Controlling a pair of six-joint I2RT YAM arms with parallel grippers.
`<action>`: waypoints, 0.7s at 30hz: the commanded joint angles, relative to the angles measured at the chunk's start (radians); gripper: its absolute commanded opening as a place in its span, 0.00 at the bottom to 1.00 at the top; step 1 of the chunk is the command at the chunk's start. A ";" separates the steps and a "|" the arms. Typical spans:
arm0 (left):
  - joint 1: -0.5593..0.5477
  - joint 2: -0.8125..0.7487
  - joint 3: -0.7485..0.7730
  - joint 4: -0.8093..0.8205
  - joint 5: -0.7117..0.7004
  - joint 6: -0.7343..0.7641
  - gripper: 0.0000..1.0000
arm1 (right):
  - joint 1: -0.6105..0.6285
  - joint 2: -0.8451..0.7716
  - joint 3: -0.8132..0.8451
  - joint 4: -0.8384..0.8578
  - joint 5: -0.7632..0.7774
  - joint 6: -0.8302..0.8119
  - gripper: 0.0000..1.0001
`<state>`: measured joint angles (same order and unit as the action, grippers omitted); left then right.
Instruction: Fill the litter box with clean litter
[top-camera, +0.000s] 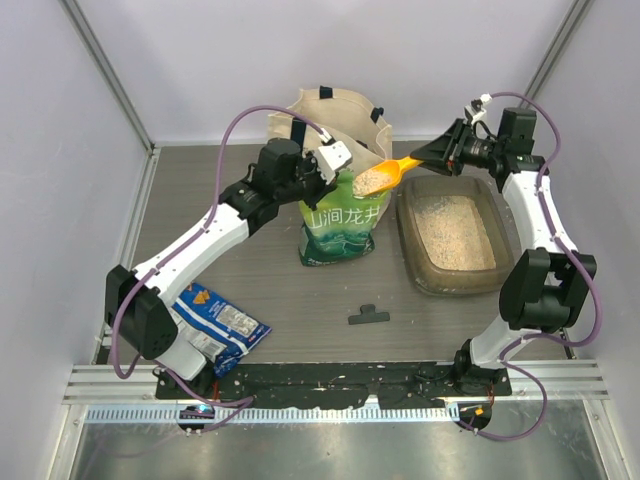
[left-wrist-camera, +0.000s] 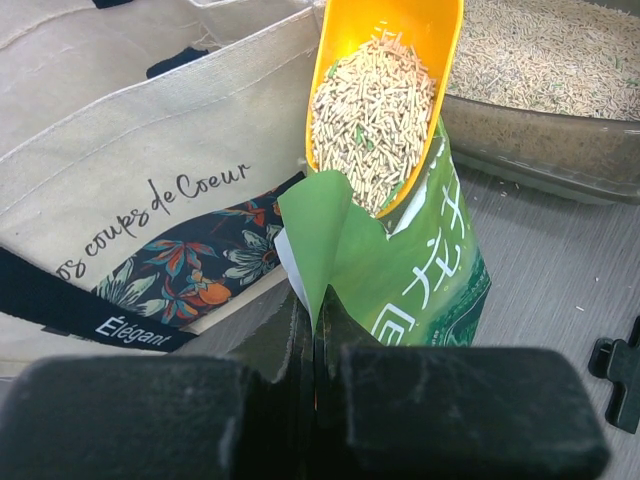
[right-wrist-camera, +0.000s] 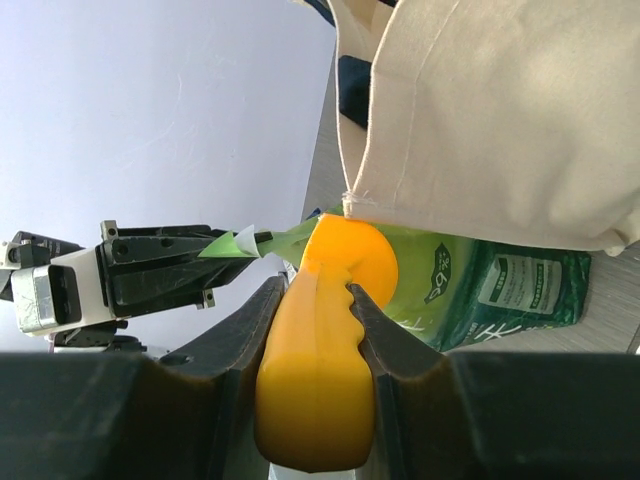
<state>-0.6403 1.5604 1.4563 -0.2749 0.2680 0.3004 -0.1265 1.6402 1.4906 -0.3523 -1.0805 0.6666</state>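
Ahead of right claw (top-camera: 424, 157), clean litter (top-camera: 375, 179)

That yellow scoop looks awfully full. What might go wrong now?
The scoop is heaped with litter and hangs over the green pouch, not the litter box; grains may spill on the table crossing over.
The left tool pinches only the pouch's thin flap; a slip might let it slump.
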 joint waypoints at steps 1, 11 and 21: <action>0.016 -0.048 0.107 0.172 -0.018 0.017 0.00 | -0.007 -0.036 0.008 0.019 0.019 -0.015 0.01; 0.016 -0.056 0.111 0.140 -0.038 0.026 0.00 | -0.033 0.007 -0.087 0.153 -0.028 0.117 0.01; 0.016 -0.056 0.102 0.140 -0.046 0.039 0.00 | -0.074 0.000 -0.108 0.295 -0.105 0.249 0.01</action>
<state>-0.6395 1.5604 1.4693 -0.3050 0.2501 0.3180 -0.1921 1.6558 1.3983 -0.1825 -1.1381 0.8356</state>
